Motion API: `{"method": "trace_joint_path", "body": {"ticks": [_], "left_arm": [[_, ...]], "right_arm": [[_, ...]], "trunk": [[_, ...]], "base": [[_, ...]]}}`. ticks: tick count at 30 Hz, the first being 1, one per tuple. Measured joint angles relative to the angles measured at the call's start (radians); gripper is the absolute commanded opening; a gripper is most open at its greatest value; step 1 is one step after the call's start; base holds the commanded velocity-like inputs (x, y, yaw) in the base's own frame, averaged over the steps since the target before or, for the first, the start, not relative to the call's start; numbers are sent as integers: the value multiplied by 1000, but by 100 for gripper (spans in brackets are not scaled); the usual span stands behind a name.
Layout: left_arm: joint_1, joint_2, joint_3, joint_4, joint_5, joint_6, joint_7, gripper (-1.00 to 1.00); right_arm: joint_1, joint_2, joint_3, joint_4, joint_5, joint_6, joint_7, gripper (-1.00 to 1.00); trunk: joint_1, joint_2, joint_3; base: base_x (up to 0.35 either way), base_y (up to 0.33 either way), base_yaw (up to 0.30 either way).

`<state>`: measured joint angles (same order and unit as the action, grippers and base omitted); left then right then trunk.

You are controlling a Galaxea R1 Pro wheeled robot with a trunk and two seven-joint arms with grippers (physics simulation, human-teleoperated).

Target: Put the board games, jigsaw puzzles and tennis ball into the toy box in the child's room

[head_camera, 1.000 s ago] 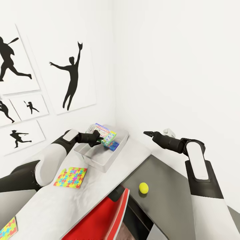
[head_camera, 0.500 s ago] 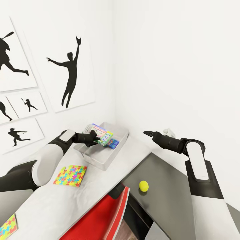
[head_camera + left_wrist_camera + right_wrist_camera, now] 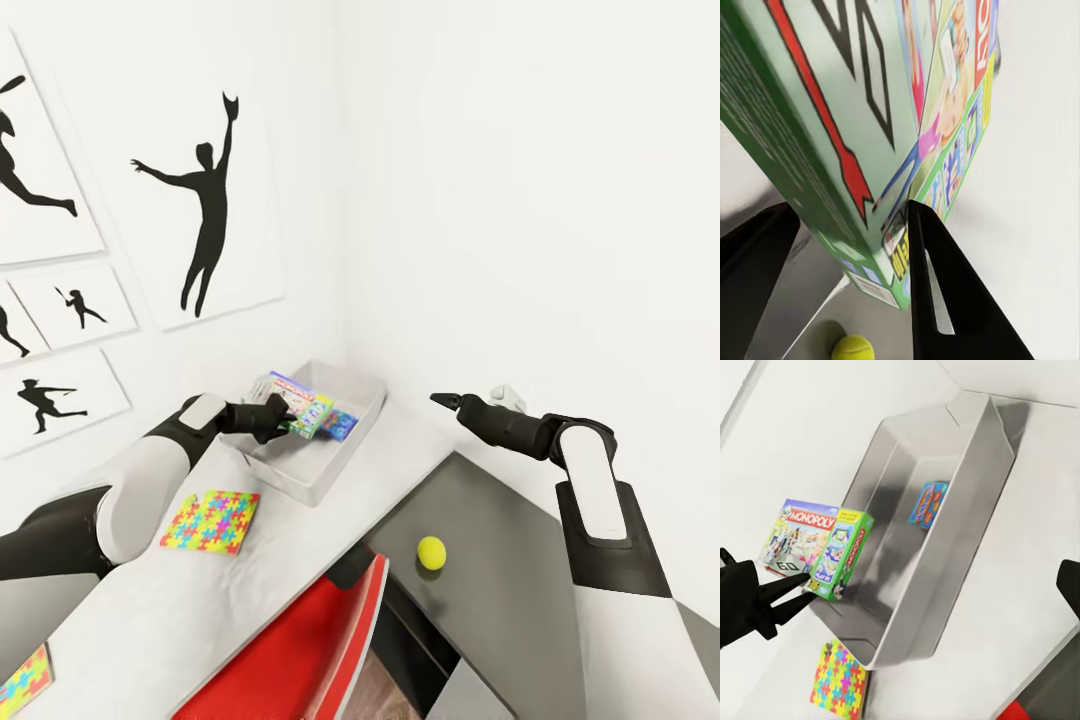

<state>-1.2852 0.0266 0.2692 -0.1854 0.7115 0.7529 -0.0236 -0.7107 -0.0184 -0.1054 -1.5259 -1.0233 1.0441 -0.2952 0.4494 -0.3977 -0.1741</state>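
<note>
At far left on the worktop [image 3: 330, 520], a jigsaw puzzle [image 3: 22, 683] lies at the near edge, w/ a 2nd jigsaw [image 3: 211, 521] further in. Left gripper [image 3: 284, 414] is clamped on the green-edged board game [image 3: 296, 404], held tilted over the toy box [image 3: 330, 470] rim. Small blue game [image 3: 338, 426] lies inside the box. Tennis ball [image 3: 431, 552] sits on the dark lower section. Right gripper [image 3: 438, 400] hovers apart, nothing btwn its fingers; can't tell how wide.

A red chair [image 3: 300, 650] stands tucked under the desk edge.
</note>
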Motion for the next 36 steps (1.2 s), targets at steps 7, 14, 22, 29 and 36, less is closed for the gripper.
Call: {"method": "trace_joint_path", "body": {"ticks": [7,14,22,29,36], "left_arm": [[5,-1,-11,0,-1,-30,0,-100],[19,-2,-23,-1,-2,-62,0,-100],[22,-1,-24,-4,-36,-69,-1,-100],[22,-1,-24,-5,-47,-71,-3,-100],[22,-4,-23,-8,-47,-72,-3,-100]], "right_arm": [[0,0,1,0,0,0,0,100],[1,0,1,0,0,0,0,100],[3,0,2,0,0,0,0,100],[3,0,2,0,0,0,0,100],[3,0,2,0,0,0,0,100]], "trunk": [[0,0,-12],[0,0,-23],[0,0,-36],[0,0,-48],[0,0,-59]], "base": [[0,0,0],[0,0,0],[0,0,0],[0,0,0],[0,0,0]]}}
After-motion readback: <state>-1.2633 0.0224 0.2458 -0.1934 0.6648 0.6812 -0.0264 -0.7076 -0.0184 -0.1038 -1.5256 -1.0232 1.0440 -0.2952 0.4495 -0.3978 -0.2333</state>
